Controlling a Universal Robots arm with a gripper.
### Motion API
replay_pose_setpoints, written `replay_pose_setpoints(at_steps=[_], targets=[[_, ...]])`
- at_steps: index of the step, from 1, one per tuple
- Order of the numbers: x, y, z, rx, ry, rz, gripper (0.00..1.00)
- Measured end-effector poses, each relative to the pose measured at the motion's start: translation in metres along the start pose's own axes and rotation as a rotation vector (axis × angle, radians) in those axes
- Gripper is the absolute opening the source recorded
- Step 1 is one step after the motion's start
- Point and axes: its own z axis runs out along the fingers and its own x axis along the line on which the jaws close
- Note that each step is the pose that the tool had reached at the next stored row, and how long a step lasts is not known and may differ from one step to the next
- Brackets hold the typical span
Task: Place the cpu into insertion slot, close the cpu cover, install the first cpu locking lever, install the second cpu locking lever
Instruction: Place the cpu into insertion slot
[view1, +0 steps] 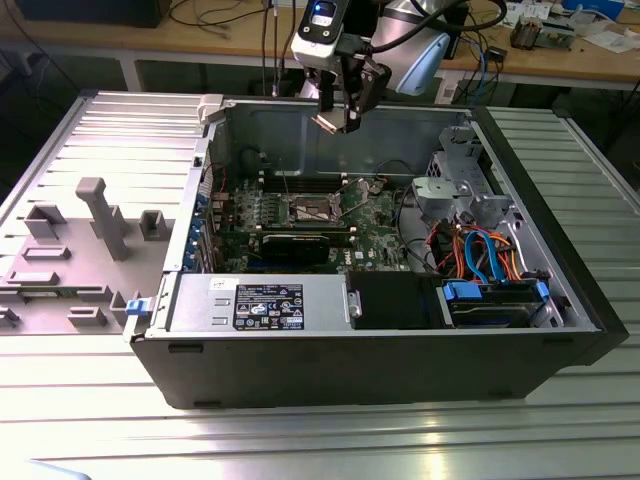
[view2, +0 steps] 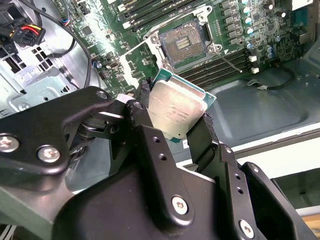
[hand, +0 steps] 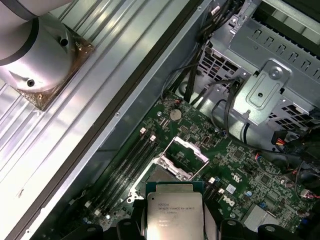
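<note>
Hovering above the far wall of the open computer case, the arm's gripper pinches the cpu between its two black fingers, one on each of two opposite edges, the silvery metal top facing the wrist cameras. The chip hangs in the air well apart from the insertion slot, which lies bare on the green board below, near the middle of the case and slightly toward the exterior view's left. The cpu cover stands swung up off the slot, its square window open, so nothing has been seated or closed yet.

Judged from these views, the chip is light, thin and stiff, so weight is no concern, but the smooth metal lid looks slippery and would give little purchase from above. The green rim around the lid is the sound place to grip, on opposite sides as the fingers sit now, keeping pressure off the underside. The slot's contact field is likely the fragile part, so a tilted or dragged chip could damage it, and a level, square hold matters more than a firm one.
</note>
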Motion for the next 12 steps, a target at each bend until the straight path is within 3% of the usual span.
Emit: replay_pose_setpoints(at_steps=[5, 12], targets=[[0.0004, -0.0005, 0.0, -0.0001, -0.001, 0.011, 0.55], [0.0005, -0.0007, 0.0004, -0.0016, -0.0077, 0.087, 0.55]])
